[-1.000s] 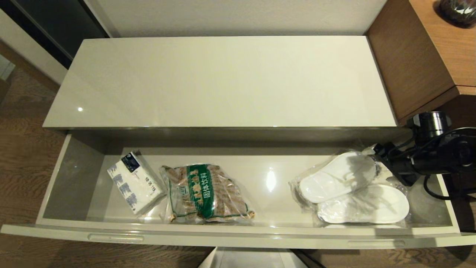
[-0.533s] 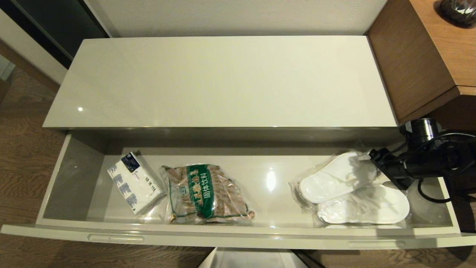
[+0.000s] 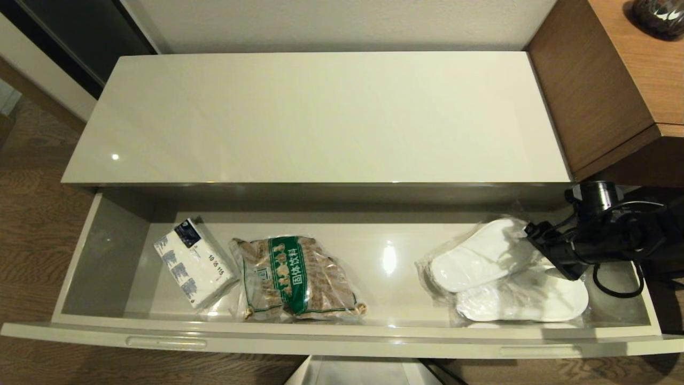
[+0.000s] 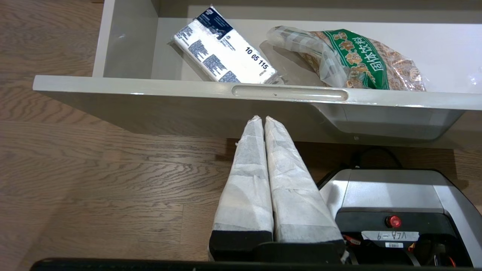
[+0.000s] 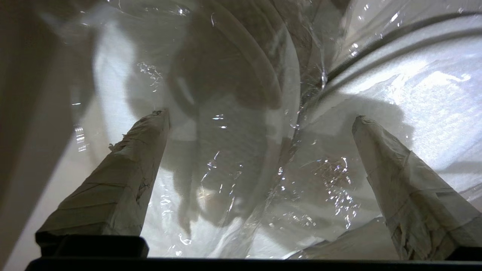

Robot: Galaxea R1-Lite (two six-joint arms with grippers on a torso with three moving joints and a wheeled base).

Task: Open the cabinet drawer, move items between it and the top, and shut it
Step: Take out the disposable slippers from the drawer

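- The cabinet drawer (image 3: 96, 251) is pulled fully out below the top (image 3: 320, 117); its long axis runs from 9 o'clock to 3 o'clock in the head view, and two narrow notches sit in its front rim.
- The items (image 3: 502, 272), two flat white slippers each in a crinkly clear bag, lie at the 3 o'clock end of the drawer floor.
- The slippers lie side by side and partly overlap; the long axis of one runs about from 8 o'clock to 2 o'clock, toward 12 o'clock of the other, which runs about from 9 o'clock to 3 o'clock.
- The right gripper (image 3: 542, 248) reaches into the drawer from 3 o'clock and is over the 3 o'clock ends of the slippers; its fingers (image 5: 124, 180) stand wide apart and hold nothing, with the clear plastic just in front of them.
- The left gripper (image 4: 262, 119) is parked low in front of the drawer face, above the wooden floor (image 4: 94, 169), and its two fingers are pressed together on nothing.
- A white-and-blue tissue pack (image 3: 193, 262) lies near the 9 o'clock end of the drawer, and a clear bag of brown pieces with a green label (image 3: 294, 280) lies just beside it.
- The top is a glossy cream-white panel against a pale wall (image 3: 342, 24).
- A taller brown wood-grain desk (image 3: 604, 85) stands at its 3 o'clock side.
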